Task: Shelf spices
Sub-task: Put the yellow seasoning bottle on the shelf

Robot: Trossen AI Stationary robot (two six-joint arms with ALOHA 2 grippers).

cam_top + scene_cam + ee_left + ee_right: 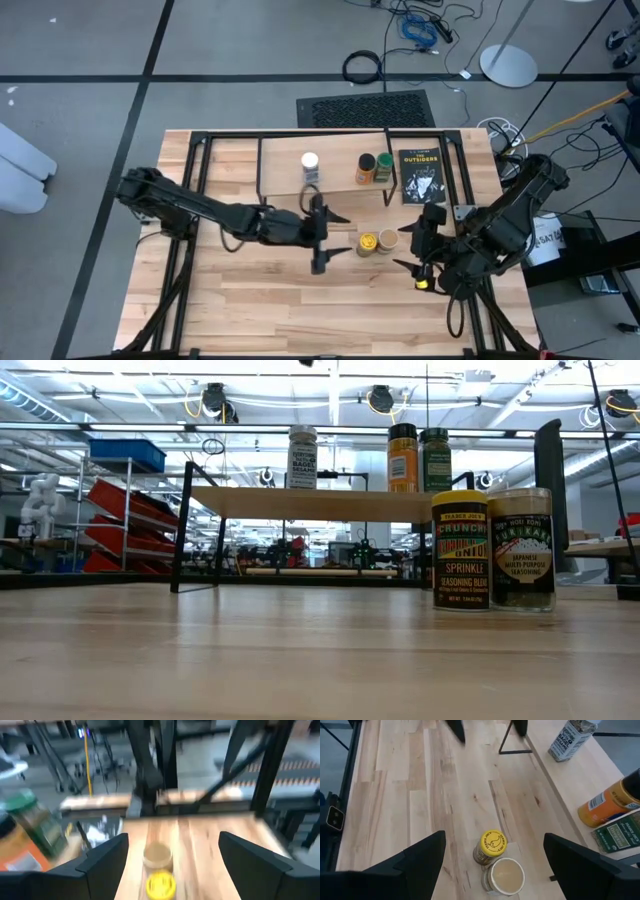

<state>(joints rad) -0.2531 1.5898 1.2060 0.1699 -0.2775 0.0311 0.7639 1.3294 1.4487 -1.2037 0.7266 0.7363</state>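
A light-wood counter point(250, 300) is seen from straight above, with two dark robot arms reaching in from either side. Near the far edge stands the shelf point(335, 185), a narrow pale board on thin black legs. Three spice jars stand upright on it: the white-lidded jar point(310, 162) toward its left part, and the dark-lidded jar point(367, 164) and green-lidded jar point(384, 163) just beside each other toward its right end. From counter height the same three show in a row on top of the board, the white-lidded one apart from the other pair.

Two more jars stand on the counter itself, in front of the shelf and toward its right end: the yellow-lidded jar point(368, 242) and the tan-lidded jar point(388, 240), side by side and touching or nearly so. A black book point(420, 176) with orange lettering lies flat to the right of the shelf.

The left pincer point(318, 236) hangs above the counter just left of the yellow-lidded jar, its fingers spread wide and holding nothing; its own camera looks between the two fingers at both loose jars. The right pincer point(418, 254) sits to the right of the tan-lidded jar, near the counter's right part, also spread wide and empty; its camera shows the two loose jars between its fingers and the shelved jars off to one side
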